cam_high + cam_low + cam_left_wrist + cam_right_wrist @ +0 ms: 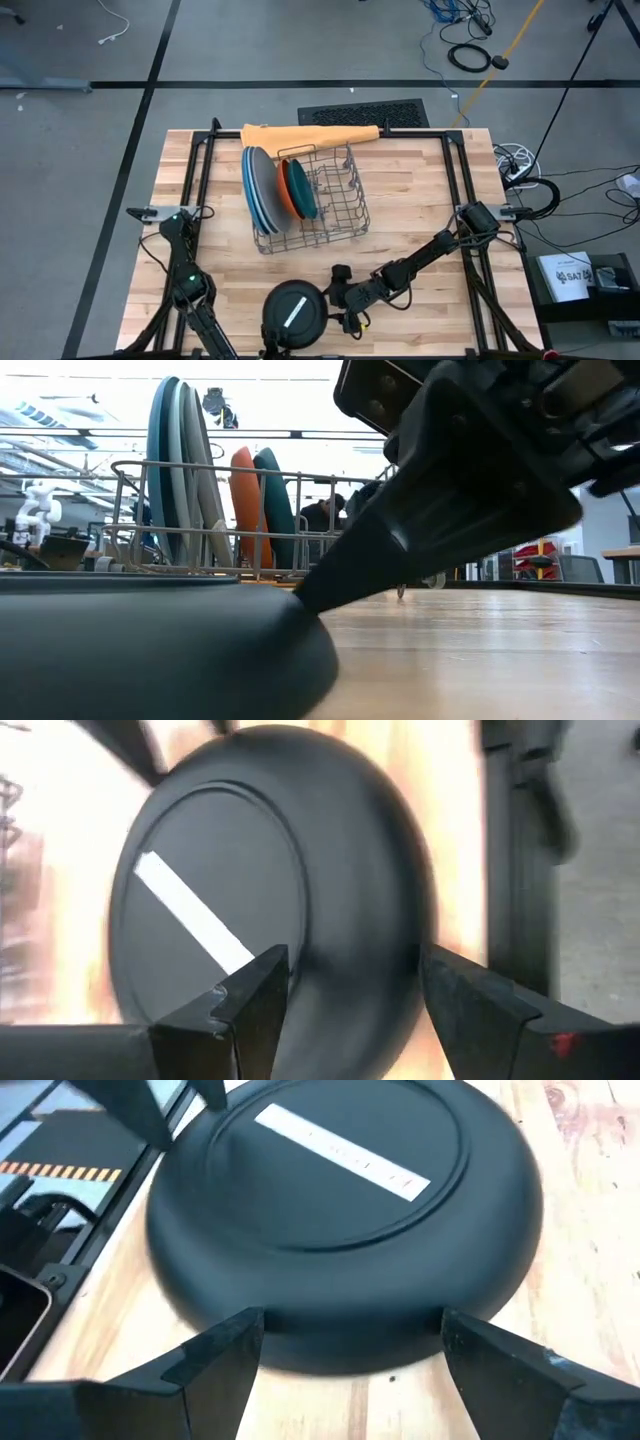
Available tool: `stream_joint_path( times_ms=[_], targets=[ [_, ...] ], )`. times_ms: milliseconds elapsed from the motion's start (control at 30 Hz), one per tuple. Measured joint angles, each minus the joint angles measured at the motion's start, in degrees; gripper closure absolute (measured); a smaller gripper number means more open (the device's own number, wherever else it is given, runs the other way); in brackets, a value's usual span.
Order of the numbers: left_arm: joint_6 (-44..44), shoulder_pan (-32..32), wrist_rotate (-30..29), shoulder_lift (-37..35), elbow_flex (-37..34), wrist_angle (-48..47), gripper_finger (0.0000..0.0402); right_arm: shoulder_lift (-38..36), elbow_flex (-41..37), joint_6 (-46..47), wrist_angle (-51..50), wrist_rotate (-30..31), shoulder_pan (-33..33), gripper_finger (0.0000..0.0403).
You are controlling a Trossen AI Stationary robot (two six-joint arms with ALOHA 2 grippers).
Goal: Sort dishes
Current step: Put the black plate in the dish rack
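Fingers on both arms stand spread and hold nothing. The right gripper (pixel 345 1365) is low on the counter (pixel 420 190), its fingers (pixel 210 1365) wide apart just beside the rim of the black plate (pixel 295 313), which they face without visibly clasping it. The left gripper (pixel 350 1010) comes in from the near edge, its fingers (pixel 255 1010) parted on either side of the same plate's near rim; whether they touch it cannot be told.

That black plate with its white stripe lies upside down on the counter at the near edge, near the middle, well apart from the wire dish rack (pixel 340 205). It looks like the one dish left to sort.

The rest appear done. In the rack's left part the large plates (pixel 258 190), light blue, blue and grey, stand on edge side by side. Just to their right the smaller orange plate (pixel 288 188) and teal plate (pixel 303 188) stand upright too. The rack's right part has open slots. A folded orange cloth (pixel 310 135) lies beyond the rack at the counter's far edge.

By my judgement the job is mostly through: lifting, turning and slotting the black plate remains.
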Motion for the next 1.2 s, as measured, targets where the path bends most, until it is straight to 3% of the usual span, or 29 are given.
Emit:
stream_joint_path(
  times_ms=[133,433,733,1200],
  targets=[
    [-0.1,-0.17,1.46,-0.04,0.86,-2.43,0.0188,0.0,0.03,-0.09,-1.02,-0.94,0.11,0.0105],
    [3.0,0.89,5.73,-0.75,-4.55,5.89,0.0188,0.02,0.01,1.05,-1.03,-0.38,0.08,0.0105],
    [4.01,0.68,7.59,-0.67,-2.65,11.86,0.0189,0.07,1.0,-0.2,-0.63,-0.85,1.26,0.0105],
    [3.87,0.0,8.88,-0.45,0.34,13.6,0.019,0.07,3.85,-1.69,-3.21,-0.71,1.99,0.0105]
  ],
)
